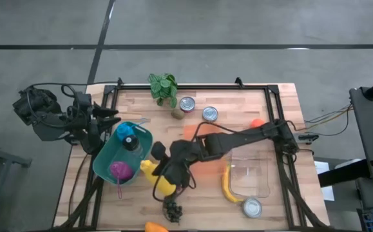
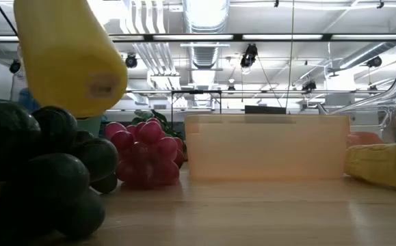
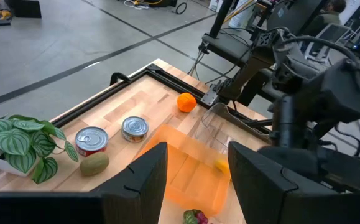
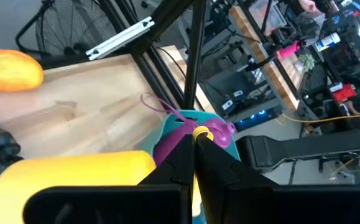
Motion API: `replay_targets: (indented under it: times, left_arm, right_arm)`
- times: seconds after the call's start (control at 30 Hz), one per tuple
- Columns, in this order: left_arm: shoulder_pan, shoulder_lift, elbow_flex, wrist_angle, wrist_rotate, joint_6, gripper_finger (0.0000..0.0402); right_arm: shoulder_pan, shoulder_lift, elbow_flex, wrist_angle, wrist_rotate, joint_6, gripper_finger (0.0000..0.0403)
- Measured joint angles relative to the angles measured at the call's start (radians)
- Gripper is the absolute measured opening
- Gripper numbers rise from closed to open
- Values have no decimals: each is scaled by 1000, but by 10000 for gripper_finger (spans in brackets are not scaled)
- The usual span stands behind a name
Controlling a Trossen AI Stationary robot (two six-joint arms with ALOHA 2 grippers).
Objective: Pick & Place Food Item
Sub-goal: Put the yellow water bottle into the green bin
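R gripper, fingers pressed together, holding long yellow squash nr teal plastic bowl; L gripper spread, idle at table edge

Bare worktop lies open along the right rear and left front. The middle is crowded: the right arm stretches across it (above an orange tray), with a teal bowl, dark grapes and clear container flanking.
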Motion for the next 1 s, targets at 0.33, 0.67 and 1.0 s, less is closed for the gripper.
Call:
replay_targets:
  times: [0.33,0.67,1.0]
  left_arm:
    - [0,0,0,0,0,0,173]
    - [0,0,0,0,0,0,173]
    - [0,0,0,0,0,0,173]
  right_arm:
    - [-115,2,-23,33,-48,-33,8]
    - [-161,3,-240,402,-61,-27,8]
    - [-161,-67,-628,994,-49,128,8]
